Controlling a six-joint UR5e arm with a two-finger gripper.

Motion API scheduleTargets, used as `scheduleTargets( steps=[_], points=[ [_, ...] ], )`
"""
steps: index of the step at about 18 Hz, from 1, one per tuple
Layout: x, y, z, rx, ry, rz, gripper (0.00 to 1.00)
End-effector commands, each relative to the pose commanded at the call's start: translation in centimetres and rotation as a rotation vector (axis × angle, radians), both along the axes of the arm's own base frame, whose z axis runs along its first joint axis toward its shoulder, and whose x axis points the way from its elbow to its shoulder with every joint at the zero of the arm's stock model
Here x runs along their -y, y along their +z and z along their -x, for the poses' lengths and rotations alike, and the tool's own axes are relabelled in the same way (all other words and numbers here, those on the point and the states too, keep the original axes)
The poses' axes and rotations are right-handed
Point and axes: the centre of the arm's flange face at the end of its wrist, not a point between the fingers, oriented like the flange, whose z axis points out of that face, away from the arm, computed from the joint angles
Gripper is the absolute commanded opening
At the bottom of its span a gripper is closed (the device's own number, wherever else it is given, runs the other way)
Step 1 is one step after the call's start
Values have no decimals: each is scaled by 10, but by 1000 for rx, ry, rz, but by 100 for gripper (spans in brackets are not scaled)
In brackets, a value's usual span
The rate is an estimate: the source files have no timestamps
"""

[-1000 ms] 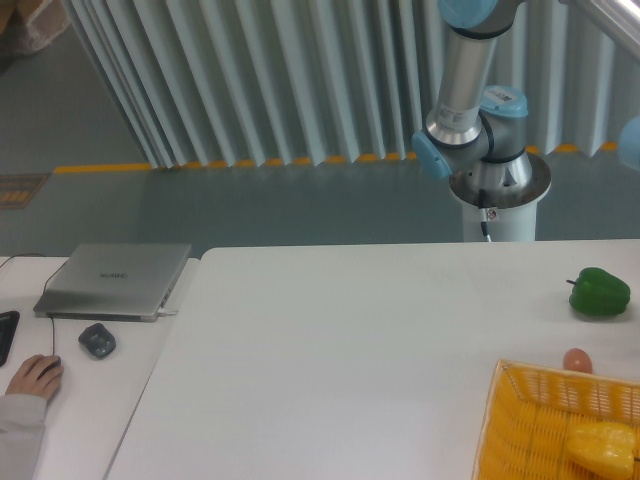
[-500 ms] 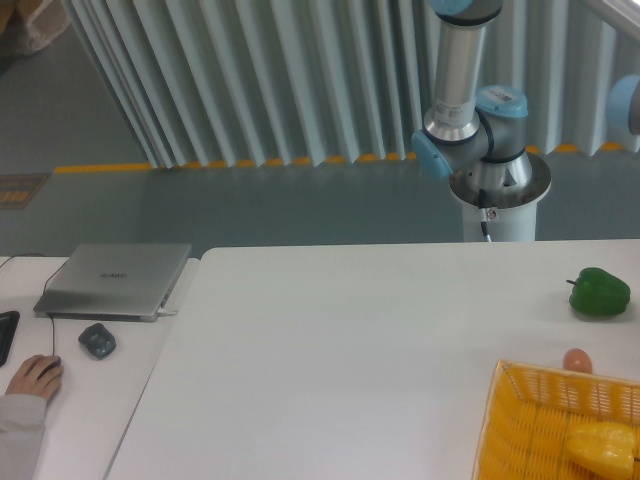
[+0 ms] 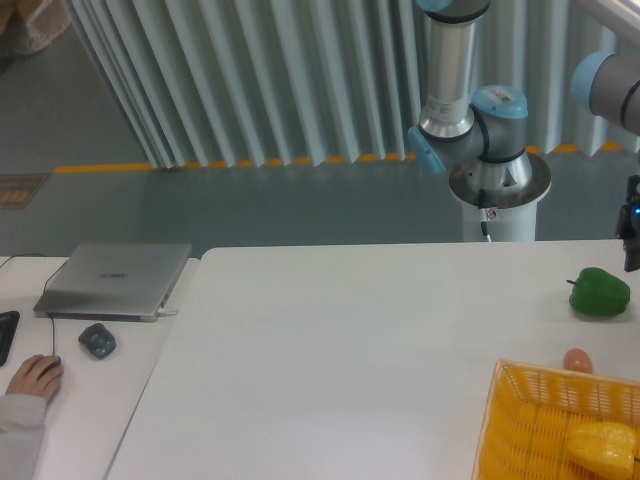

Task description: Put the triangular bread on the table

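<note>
White table (image 3: 350, 350) fills the lower frame, rounded corner at its far left near the laptop.

Using the yellow woven basket (image 3: 530, 425) as reference, at the table's near right corner, cut off by the frame edge:
- Yellow bell pepper (image 3: 602, 447) lies inside it, right side.
- Small orange-pink rounded item (image 3: 577, 360) sits on the table just behind the basket's far rim, touching or nearly so; can't tell what it is.
- Green bell pepper (image 3: 599, 292) is on the table further back from the basket, apart from it, stem pointing left.
- No triangular bread visible anywhere. If it's in the basket, it's out of frame or hidden.

Arm: UR5e base column (image 3: 497, 195) stands on the floor behind the table's far edge, back-left of the basket, grey tube links with light blue joint caps. A second link enters at the top right. A dark part of the tool end (image 3: 631, 235) with a small blue light shows at the right frame edge, above and just right of the green pepper. Fingers are cut off by the frame, so can't tell whether the gripper is spread, closed or holding anything.

Far left of the basket, on a separate white desk (image 3: 90, 400): closed silver laptop (image 3: 115, 280), lid logo too small to read; a dark grey mouse-like object (image 3: 97, 341) in front of it; a person's hand (image 3: 34, 377) resting on a mouse at the left edge, fingers curled loosely over it.

No legible writing anywhere.
</note>
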Motion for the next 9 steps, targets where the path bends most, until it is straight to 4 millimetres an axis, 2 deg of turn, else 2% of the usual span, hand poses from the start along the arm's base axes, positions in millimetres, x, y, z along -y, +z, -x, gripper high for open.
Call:
scheduleTargets(
  steps=[4,9],
  points=[
    [-31,-13,-4,-37,-39,69,100],
    [-33,-18,-4,-33,-42,76,100]
  ],
)
